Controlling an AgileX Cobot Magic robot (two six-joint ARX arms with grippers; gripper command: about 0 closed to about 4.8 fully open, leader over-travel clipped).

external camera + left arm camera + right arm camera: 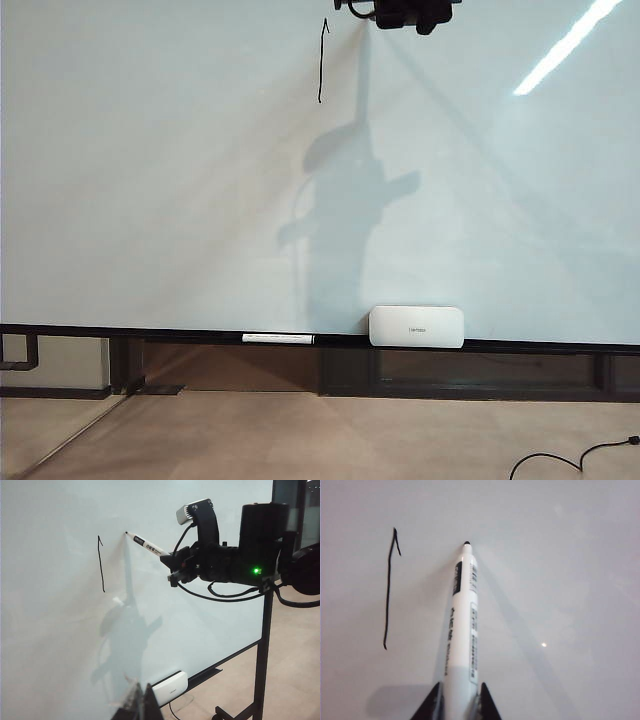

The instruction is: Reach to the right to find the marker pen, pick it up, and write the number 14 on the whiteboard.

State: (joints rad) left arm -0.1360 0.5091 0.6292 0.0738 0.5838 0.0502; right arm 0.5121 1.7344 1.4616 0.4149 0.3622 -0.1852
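The whiteboard [150,200] fills the exterior view. One thin black vertical stroke [321,62] with a small hook at its top, the 1 of the number 14, is its only mark. My right gripper [460,705] is shut on the white marker pen [462,630]. The dark nib [467,543] rests at the board just right of the stroke's [388,590] top. The left wrist view shows that gripper [172,566] and pen [147,545] from the side. In the exterior view it [352,6] sits at the top edge. My left gripper [142,703] is held level, back from the board, shut and empty.
A long capped white marker [278,338] lies on the black bottom rail [150,331]. A small white rounded box [416,326] sits on the rail to its right. The board's black stand leg [261,670] and a loose cable [570,462] are on the tan floor.
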